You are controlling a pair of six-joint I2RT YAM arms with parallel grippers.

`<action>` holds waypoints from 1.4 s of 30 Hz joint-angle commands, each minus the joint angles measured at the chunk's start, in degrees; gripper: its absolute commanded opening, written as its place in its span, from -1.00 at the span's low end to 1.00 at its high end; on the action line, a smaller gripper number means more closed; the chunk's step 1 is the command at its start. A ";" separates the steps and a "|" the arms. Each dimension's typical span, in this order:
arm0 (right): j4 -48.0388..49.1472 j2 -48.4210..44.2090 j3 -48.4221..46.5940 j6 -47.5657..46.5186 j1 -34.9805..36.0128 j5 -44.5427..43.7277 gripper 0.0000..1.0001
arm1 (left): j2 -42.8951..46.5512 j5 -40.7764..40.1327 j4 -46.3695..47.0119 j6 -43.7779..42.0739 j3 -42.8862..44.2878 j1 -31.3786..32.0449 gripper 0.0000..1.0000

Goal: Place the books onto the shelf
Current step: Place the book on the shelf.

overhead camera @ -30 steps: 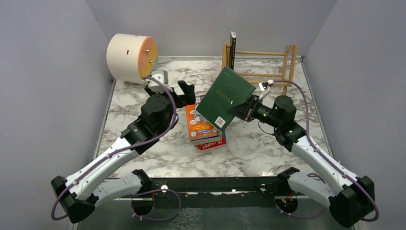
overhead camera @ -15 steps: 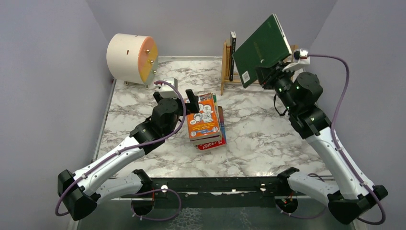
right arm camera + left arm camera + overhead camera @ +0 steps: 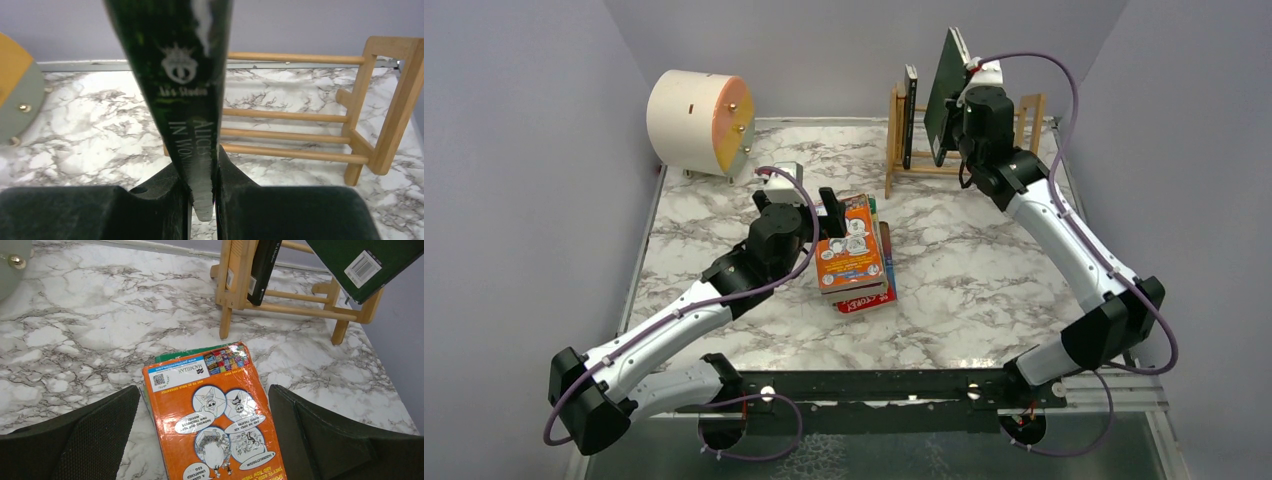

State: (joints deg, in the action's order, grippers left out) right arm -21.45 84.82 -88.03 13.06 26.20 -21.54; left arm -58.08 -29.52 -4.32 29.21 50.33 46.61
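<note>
My right jaws are pinched tight on the spine of the dark green book, which stands upright between them. The shelf lies just beyond and below. My left jaws gape wide, holding nothing. The orange book tops a stack on the surface just ahead of them, in line with their gap.

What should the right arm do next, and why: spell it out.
Probably lower the green book straight down into the shelf, just right of the black book: the right gripper is shut on it, upright, above the rails.
</note>
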 commanded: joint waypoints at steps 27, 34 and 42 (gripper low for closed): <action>-12.50 28.10 -33.81 -6.06 -2.31 -0.18 -0.99 | -0.44 0.77 2.03 -0.03 -0.73 -0.11 0.98; -12.36 29.54 -32.95 -4.74 -3.77 2.77 -0.99 | -0.60 0.71 2.04 0.11 -0.91 -0.11 0.98; -7.54 30.14 -28.22 -3.11 -4.40 4.97 -0.99 | -1.03 0.78 2.08 0.18 -0.90 -0.05 0.97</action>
State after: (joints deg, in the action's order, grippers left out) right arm -35.57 114.87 -116.64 8.54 21.96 -18.55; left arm -59.37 -28.95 -3.49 29.21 50.00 46.61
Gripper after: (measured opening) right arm 0.147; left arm 0.990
